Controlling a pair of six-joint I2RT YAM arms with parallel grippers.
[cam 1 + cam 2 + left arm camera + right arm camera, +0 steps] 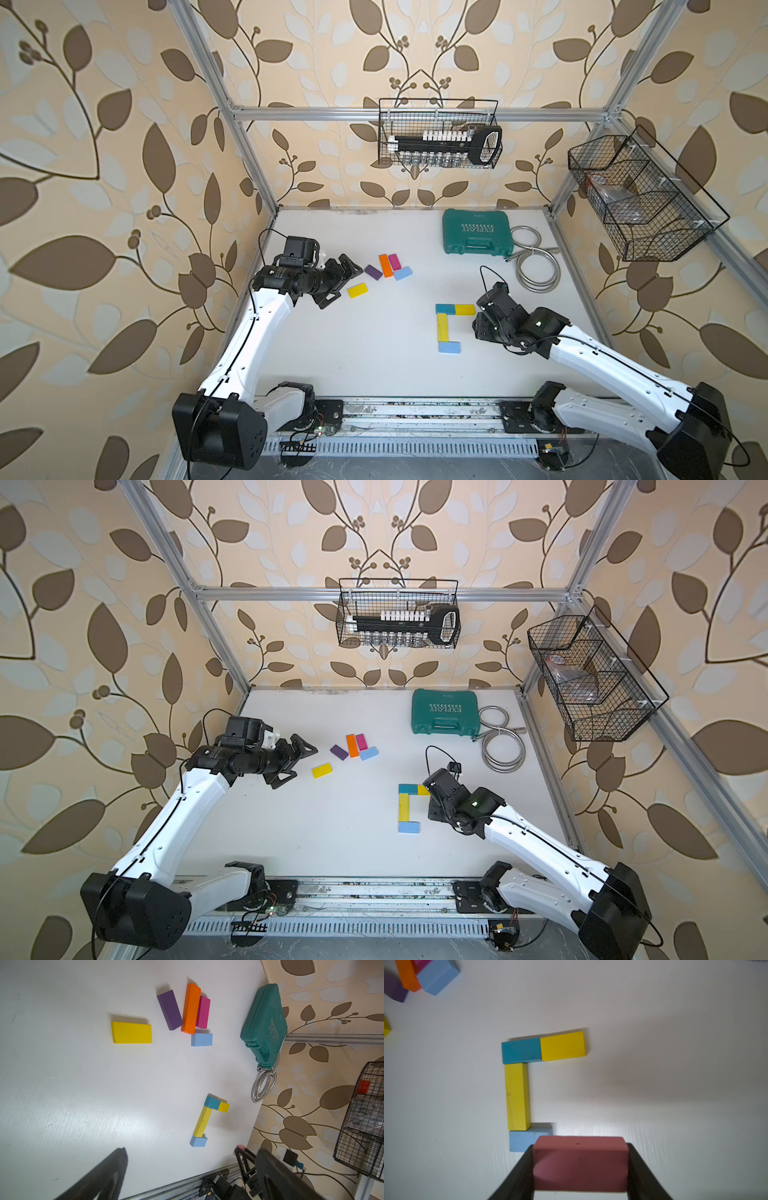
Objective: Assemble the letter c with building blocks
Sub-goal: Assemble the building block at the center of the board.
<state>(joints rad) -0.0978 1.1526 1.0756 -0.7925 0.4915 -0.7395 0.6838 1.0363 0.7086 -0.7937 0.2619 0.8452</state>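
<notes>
Toward the near right of the table [374, 374], the right gripper [580, 1148] clamps a pink block [580, 1167] by its short ends, long axis parallel to the near edge. Just to its left lies the light blue block [522, 1140], the open end of the letter's lower stroke; the pink block likely belongs end to end on its right. Beyond, the yellow bar [517, 1096] runs away to the teal block [521, 1050] and yellow block [563, 1046]. Farther off, near the left edge, the left gripper [349, 282] hangs wide open beside the spare blocks [386, 266], so the right arm is nearer.
</notes>
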